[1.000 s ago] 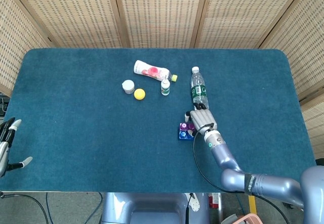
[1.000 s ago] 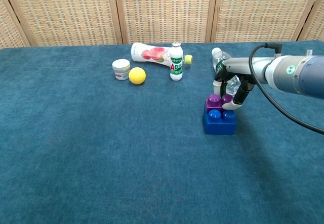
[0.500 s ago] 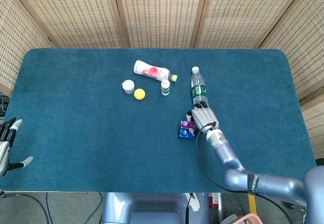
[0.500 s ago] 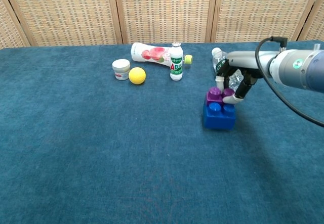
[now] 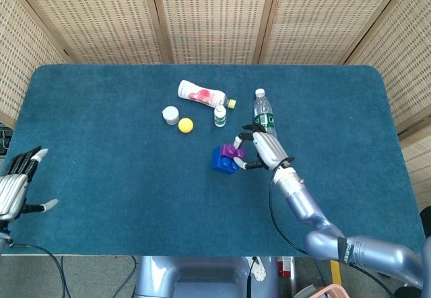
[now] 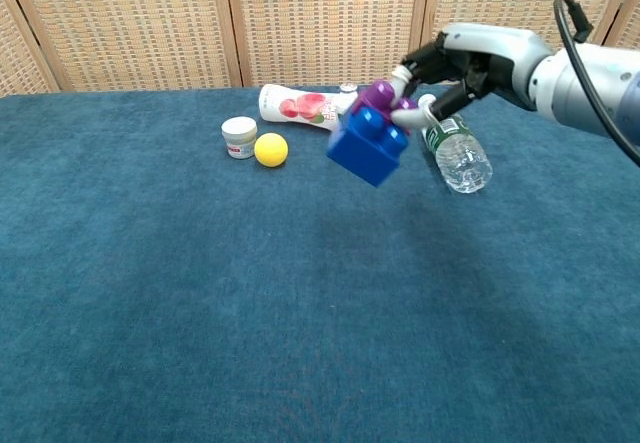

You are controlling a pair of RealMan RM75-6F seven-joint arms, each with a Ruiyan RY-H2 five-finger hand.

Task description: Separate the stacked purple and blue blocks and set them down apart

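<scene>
The right hand (image 6: 450,68) is up off the table (image 6: 150,313), its fingers (image 6: 412,115) pinched around the small purple block (image 6: 376,97), and the bigger blue block (image 6: 367,147) hangs from that one, still joined to it and tipped at a slant, clear of the cloth in the chest view. From the head camera the same pair shows as the purple block (image 5: 230,151) sitting against the blue block (image 5: 223,159), just left of the right hand (image 5: 264,150), near the middle of the table (image 5: 101,177). Right beside the hand, on its far and right side, a clear water bottle (image 6: 455,153) with a green label lies on the cloth, close enough that the fingers pass just in front of it. Further left and farther back lie a white and pink bottle (image 6: 299,105) on its side, a yellow ball (image 6: 270,149) and a small white jar (image 6: 239,136) next to the ball; a small white bottle (image 5: 219,116) stands between them and the water bottle. The left hand (image 5: 17,187) hangs at the near left edge of the table, fingers spread and holding nothing.
</scene>
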